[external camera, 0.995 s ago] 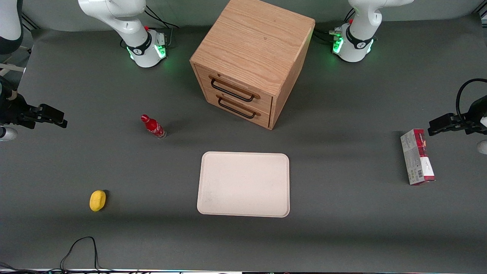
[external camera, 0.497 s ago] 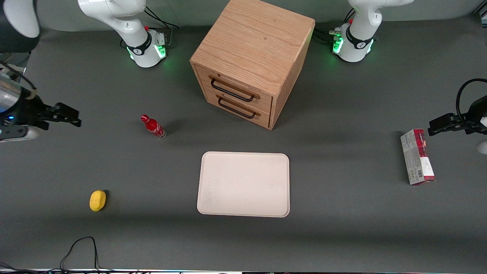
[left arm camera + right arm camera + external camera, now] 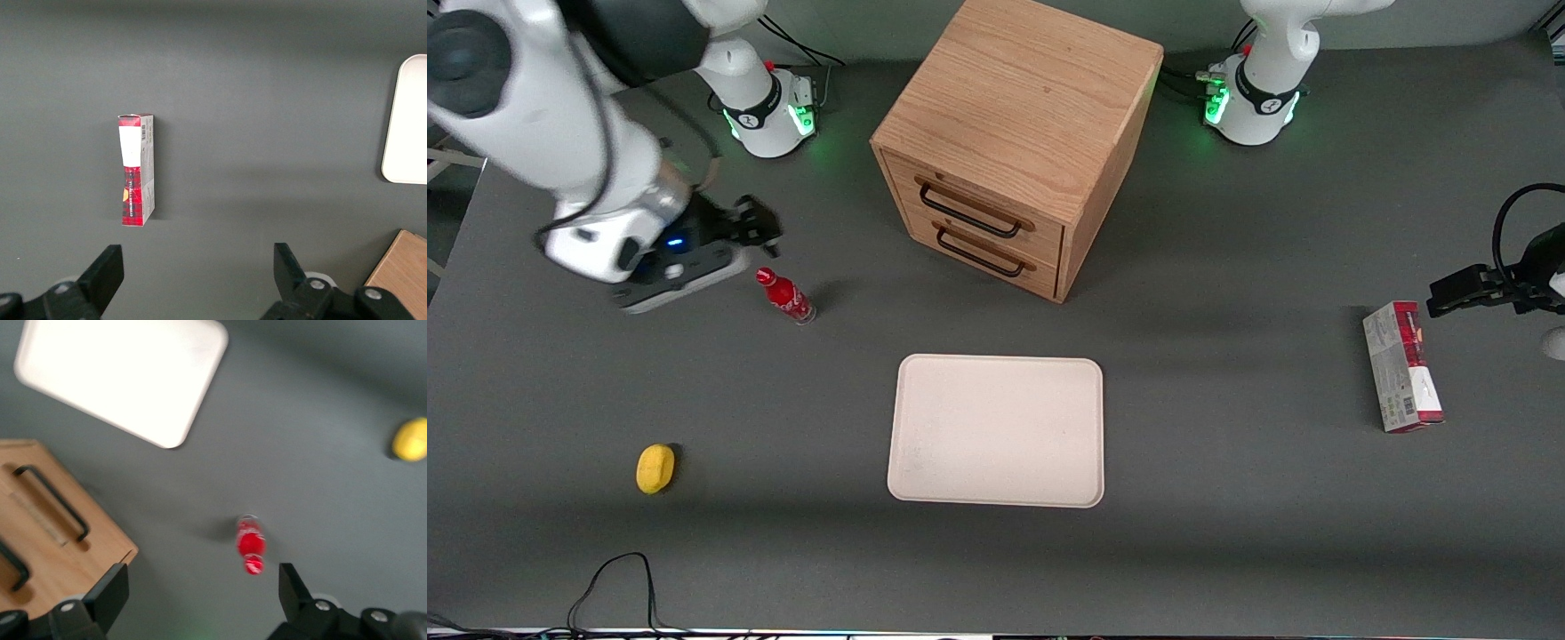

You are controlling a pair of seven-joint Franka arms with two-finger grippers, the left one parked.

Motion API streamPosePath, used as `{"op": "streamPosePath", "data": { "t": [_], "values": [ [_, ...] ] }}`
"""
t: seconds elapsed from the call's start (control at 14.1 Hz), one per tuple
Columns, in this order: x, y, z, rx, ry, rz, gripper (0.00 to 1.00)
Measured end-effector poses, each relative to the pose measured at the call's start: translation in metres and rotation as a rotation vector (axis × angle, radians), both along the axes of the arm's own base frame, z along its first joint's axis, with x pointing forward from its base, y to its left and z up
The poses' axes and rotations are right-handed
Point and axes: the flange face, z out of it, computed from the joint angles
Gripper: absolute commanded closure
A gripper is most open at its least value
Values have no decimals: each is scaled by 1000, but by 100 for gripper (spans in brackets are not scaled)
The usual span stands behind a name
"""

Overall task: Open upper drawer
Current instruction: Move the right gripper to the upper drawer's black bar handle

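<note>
the oak cabinet (image 3: 1018,133) stands on the grey worktop (image 3: 1227,498), and everything here can be placed from it. the upper drawer (image 3: 983,206) is the topmost of its two fronts, shut flush, facing the front camera at a slant toward the working arm's end of the worktop. its black bar handle (image 3: 971,211) runs lengthwise along the drawer face, level, just above the matching handle of the bottom drawer (image 3: 980,252).

the pincer (image 3: 758,227) hangs above the worktop well apart from the cabinet, off toward the working arm's end, with its two fingers spread wide and nothing between them. a small red bottle (image 3: 785,296) stands just beside it, a little nearer the front camera, and in the wrist view that bottle (image 3: 251,545) shows between the open fingers, while the cabinet's front corner and handles sit off to one side.

so the drawer lies sideways from the pincer, toward the cabinet, at about the pincer's own depth on the worktop. as i judge it, the pincer has to travel across to the cabinet's front and turn so its fingers straddle the thin bar across its length, one above and one below, before any pull outward along the drawer's slide.
</note>
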Motion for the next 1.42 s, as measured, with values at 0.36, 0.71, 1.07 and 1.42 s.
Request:
{"op": "streamPosePath", "data": {
  "t": [0.36, 0.71, 1.07, 1.42],
  "values": [
    [-44, 102, -22, -15, 29, 195, 0],
    [-80, 170, -35, 2, 9, 400, 0],
    [-84, 185, -38, 23, -15, 562, 0],
    [-88, 190, -37, 111, 22, 553, 0]
  ]
}}
